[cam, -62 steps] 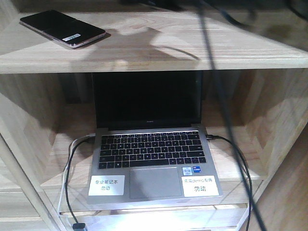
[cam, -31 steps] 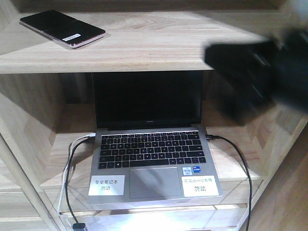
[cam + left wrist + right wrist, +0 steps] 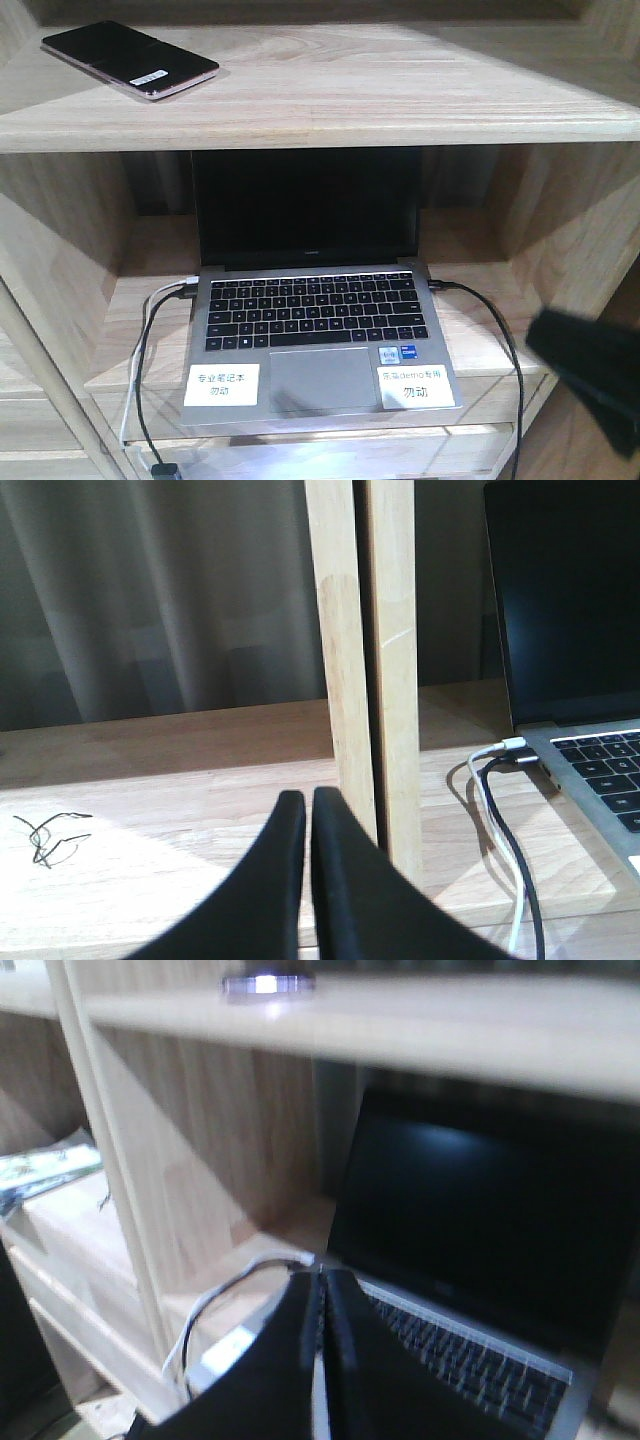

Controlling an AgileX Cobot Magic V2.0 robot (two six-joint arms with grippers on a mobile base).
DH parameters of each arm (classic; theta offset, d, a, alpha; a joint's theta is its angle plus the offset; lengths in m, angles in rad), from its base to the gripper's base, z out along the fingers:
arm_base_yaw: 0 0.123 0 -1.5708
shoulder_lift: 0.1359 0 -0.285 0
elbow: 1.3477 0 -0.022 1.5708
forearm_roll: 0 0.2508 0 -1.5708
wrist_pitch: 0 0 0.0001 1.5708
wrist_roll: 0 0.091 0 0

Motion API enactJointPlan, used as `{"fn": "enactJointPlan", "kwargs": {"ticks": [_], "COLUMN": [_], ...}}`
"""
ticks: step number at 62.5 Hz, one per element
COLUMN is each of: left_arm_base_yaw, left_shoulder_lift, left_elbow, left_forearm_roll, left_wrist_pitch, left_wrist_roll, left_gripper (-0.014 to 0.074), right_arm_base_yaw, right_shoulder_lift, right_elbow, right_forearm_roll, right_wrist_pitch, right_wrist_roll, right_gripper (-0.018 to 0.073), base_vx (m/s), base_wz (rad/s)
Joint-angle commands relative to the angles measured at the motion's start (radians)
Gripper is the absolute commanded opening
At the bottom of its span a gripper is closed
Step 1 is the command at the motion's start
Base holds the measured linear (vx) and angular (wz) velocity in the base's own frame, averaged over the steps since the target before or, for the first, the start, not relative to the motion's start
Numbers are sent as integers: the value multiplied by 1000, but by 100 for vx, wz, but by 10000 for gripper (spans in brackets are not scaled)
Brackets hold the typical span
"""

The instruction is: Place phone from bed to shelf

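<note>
The phone (image 3: 130, 58), a glossy black slab with a pinkish edge and a white sticker, lies flat on the top board of the light wooden shelf (image 3: 350, 100), at its left end, with nothing touching it. A dark blurred part of my right arm (image 3: 590, 385) shows at the lower right of the front view, far from the phone. My left gripper (image 3: 308, 800) is shut and empty over a lower board left of an upright. My right gripper (image 3: 320, 1278) is shut and empty in front of the laptop bay. The bed is out of view.
An open grey laptop (image 3: 320, 330) fills the bay under the phone's board, with cables (image 3: 145, 380) at its left and a black cable (image 3: 500, 340) at its right. A wooden upright (image 3: 365, 660) stands just ahead of my left gripper. Grey curtain (image 3: 150, 590) hangs behind.
The dark arm that crossed the upper right of the front view has dropped to the lower right corner. The phone has stayed in place on the top board.
</note>
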Motion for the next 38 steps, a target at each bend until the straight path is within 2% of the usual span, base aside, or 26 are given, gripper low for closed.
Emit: {"fn": "enactJointPlan", "kwargs": {"ticks": [1,38], "left_arm_base_yaw": [-4,-4], "left_shoulder_lift": [-13,-13], "left_elbow": [-21,-21], "left_forearm_roll": [-9,-9], "left_wrist_pitch": [-72,-72], "left_wrist_roll": [-6,-6], "left_gripper": [1,1], "right_arm_base_yaw": [-4,-4], "right_shoulder_lift": [-34,-49], "right_elbow": [19,30], "right_forearm_roll": [22,20], "right_wrist_pitch": [-66,-65], "right_wrist_roll": [3,-2], "right_gripper": [-6,-6], "base_vx": [0,0], "base_wz": [0,0]}}
